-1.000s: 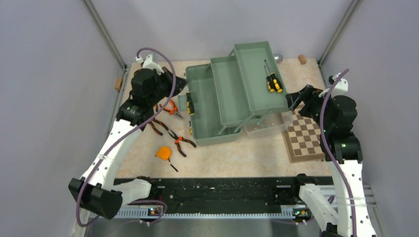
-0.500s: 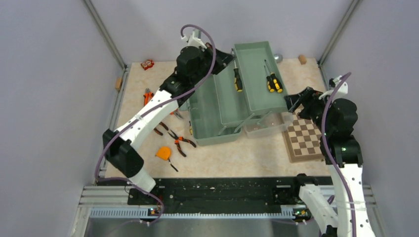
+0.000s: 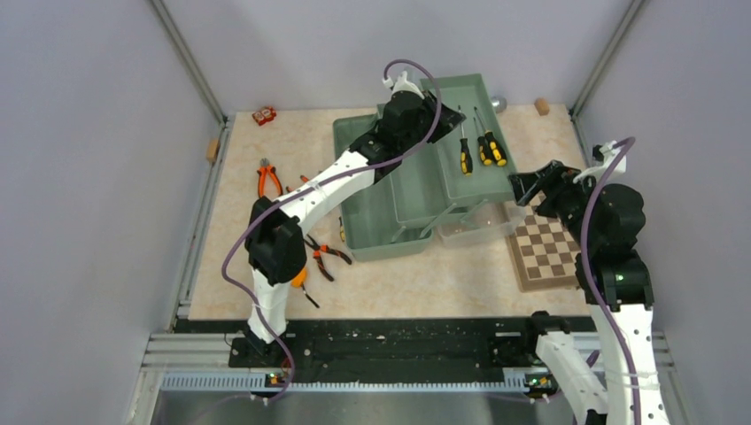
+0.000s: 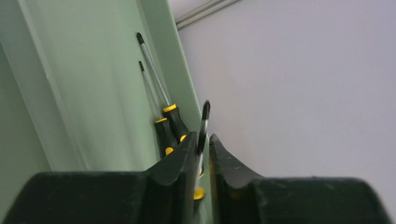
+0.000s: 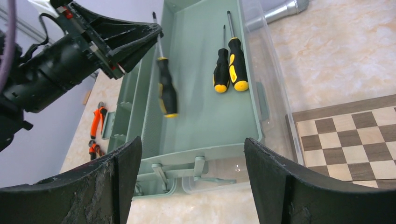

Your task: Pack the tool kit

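Note:
The sage-green toolbox (image 3: pixel 390 241) stands open, its trays folded out and its translucent lid (image 3: pixel 478 226) to the right. Two black-yellow screwdrivers (image 3: pixel 488 148) lie in the top tray (image 5: pixel 205 107); they also show in the left wrist view (image 4: pixel 169 128). My left gripper (image 3: pixel 453 117) is over that tray, shut on the shaft of a third screwdriver (image 5: pixel 166 91), whose handle hangs down just above the tray. My right gripper (image 3: pixel 522 188) is open and empty beside the box's right end. Orange-handled pliers (image 3: pixel 267 177) and a second pair (image 3: pixel 324 257) lie left of the box. The orange tape measure (image 3: pixel 298 278) is partly hidden behind my left arm.
The brown-and-cream chessboard (image 3: pixel 546 250) lies right of the toolbox, under my right arm. The grey metal cylinder (image 3: pixel 499 104) and a small brown block (image 3: pixel 541 106) sit at the back right. A small red item (image 3: pixel 263 115) is at the back left.
My left arm has swung from the pliers at the table's left, across the toolbox to the top tray, carrying the third screwdriver. My right arm has barely moved.

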You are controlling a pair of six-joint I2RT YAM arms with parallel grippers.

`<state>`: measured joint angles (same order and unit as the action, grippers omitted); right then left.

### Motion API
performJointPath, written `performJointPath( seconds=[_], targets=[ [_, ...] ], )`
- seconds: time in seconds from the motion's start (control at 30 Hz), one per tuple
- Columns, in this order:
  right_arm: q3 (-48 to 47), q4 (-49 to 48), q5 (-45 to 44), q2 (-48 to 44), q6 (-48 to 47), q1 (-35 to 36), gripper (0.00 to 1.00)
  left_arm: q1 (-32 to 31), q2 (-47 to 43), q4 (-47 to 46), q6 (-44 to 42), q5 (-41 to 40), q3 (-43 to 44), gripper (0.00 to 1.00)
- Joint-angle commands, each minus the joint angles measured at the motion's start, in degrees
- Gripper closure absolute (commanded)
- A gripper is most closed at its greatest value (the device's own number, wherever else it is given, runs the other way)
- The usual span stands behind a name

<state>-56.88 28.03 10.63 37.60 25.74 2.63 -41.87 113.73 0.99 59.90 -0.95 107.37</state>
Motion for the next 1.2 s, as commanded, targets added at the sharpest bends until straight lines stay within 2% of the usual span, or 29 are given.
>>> performJointPath(
  seconds=[0.0, 0.13, 0.33, 0.47, 0.67, 0.9, 1.0, 1.17],
  targets=[
    [-0.39, 0.0, -0.04, -0.97, 0.06, 0.62, 0.21, 0.2, 0.95, -1.54, -0.24, -0.6, 4.95, 0.72],
    [-0.33, 0.4, -0.26, -1.06, -0.07, 0.62, 0.21, 0.19, 1.12, -1.26, -1.04, -0.76, 4.95, 0.48],
    [-0.3, 0.61, -0.47, -1.1, -0.23, 0.62, 0.21, 0.33, -2.87, 1.78, -7.19, -3.81, 3.9, 0.32],
    [-0.37, 0.53, -0.99, -0.8, -0.59, 0.65, 0.21, 1.62, -9.3, 4.64, -14.27, -6.65, 0.52, 0.29],
    [-1.01, 0.51, -2.5, 0.33, -2.24, 0.65, 0.21, 6.6, -24.07, 9.12, -23.29, -10.13, -12.3, 0.29],
    [-2.38, 0.57, -4.25, 2.15, -4.18, 0.65, 0.2, 17.02, -42.72, 14.28, -24.42, -7.95, -33.35, 0.31],
    [-3.04, 0.62, -4.56, 3.0, -4.63, 0.64, 0.2, 18.48, -49.88, 17.19, -24.51, -10.2, -41.96, 0.34],
    [-3.95, 0.55, -4.91, 4.1, -4.9, 0.67, 0.2, 19.99, -59.11, 19.34, -19.52, -11.63, -56.58, 0.38]
  ],
)
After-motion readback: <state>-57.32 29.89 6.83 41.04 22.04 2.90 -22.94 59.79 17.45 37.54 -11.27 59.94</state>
